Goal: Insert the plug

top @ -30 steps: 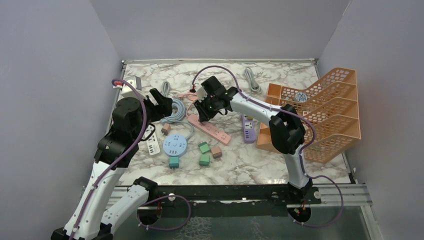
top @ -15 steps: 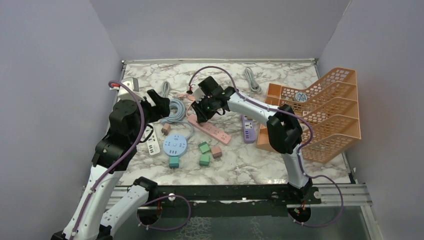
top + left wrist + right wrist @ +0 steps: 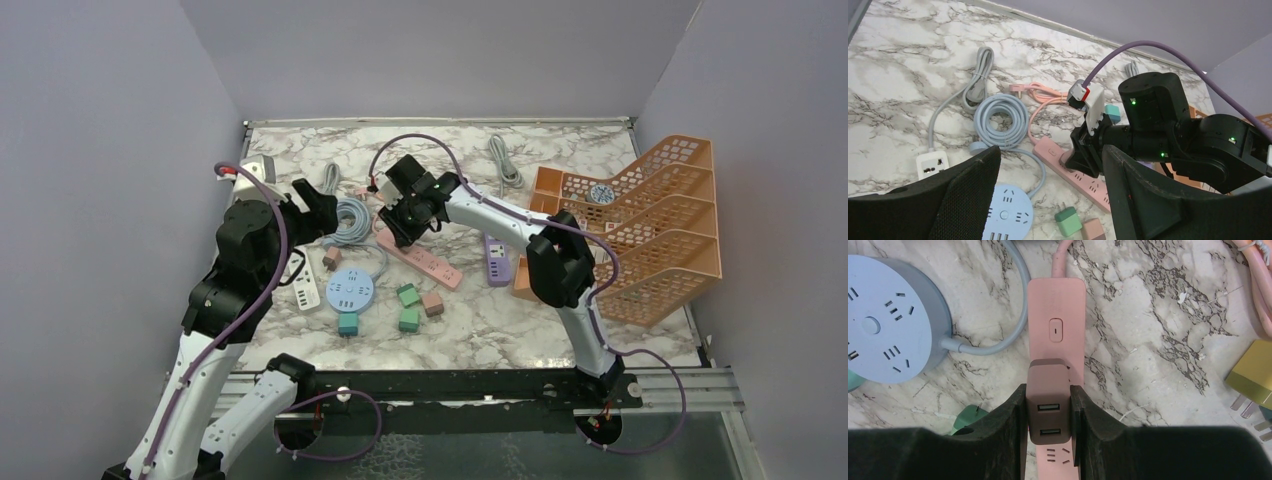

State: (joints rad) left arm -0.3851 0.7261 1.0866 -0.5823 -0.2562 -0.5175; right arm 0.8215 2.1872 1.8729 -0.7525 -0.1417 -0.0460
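Right gripper is pinching the dusty-pink adapter across its sides, jaws pressed tight against it, the two USB ports facing up toward the wrist camera.

The adapter is sitting directly over the pink power strip, just past the switch, lined up square with the strip's long axis. The body is covering the first socket. Whether the prongs are touching, partly in or fully seated cannot be told; the adapter is hiding them in the wrist view and the arm is blocking them from above.

Left gripper is hovering over the left part of the marble surface, jaws spread, holding nothing, and looking toward the right arm's work.

Progress, as a judgement: pickup and alignment are looking done, and the job is sitting at the insertion step itself. Remaining: pressing the adapter straight down until it is flush with the strip, then letting go and lifting clear. The strip is lying loose and unbraced, so it may be shifting under the push.
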